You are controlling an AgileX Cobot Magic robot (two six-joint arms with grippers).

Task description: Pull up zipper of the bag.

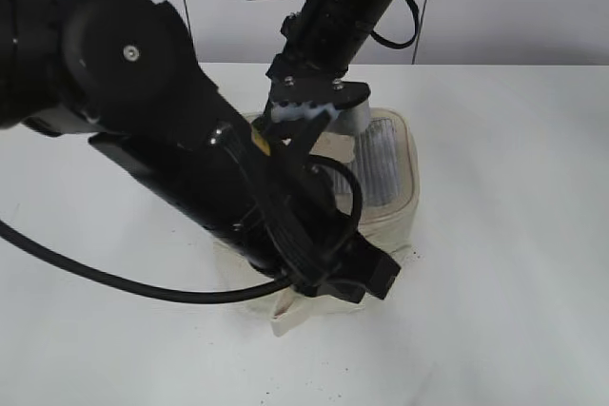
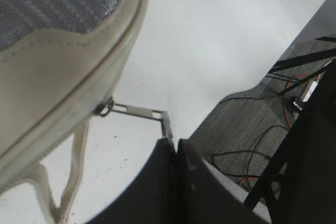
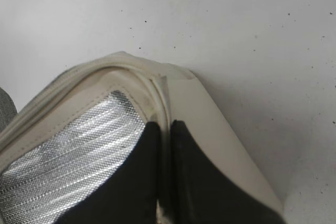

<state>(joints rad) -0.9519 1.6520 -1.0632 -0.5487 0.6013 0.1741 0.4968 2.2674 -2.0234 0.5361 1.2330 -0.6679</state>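
Bag (image 1: 385, 173) sits on the desk (image 1: 514, 263), centre of the exterior frame: soft cream fabric, light, likely to slide or buckle if tugged unbraced. Left claw (image 2: 172, 141) is closed on the thin metal pull (image 2: 139, 112) of the zipper (image 2: 84, 85), lower centre of the left wrist frame; small, slippery, best pinched at its ring end. Right claw (image 3: 165, 129) pinches the bag's rim, steadying it.

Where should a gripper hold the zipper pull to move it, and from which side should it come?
At the pull's free outer end, coming from the table side, away from the bag. The thin metal tab sticks straight out from the rim, so closed fingers fit flat on it. The left gripper appears to pinch exactly there.
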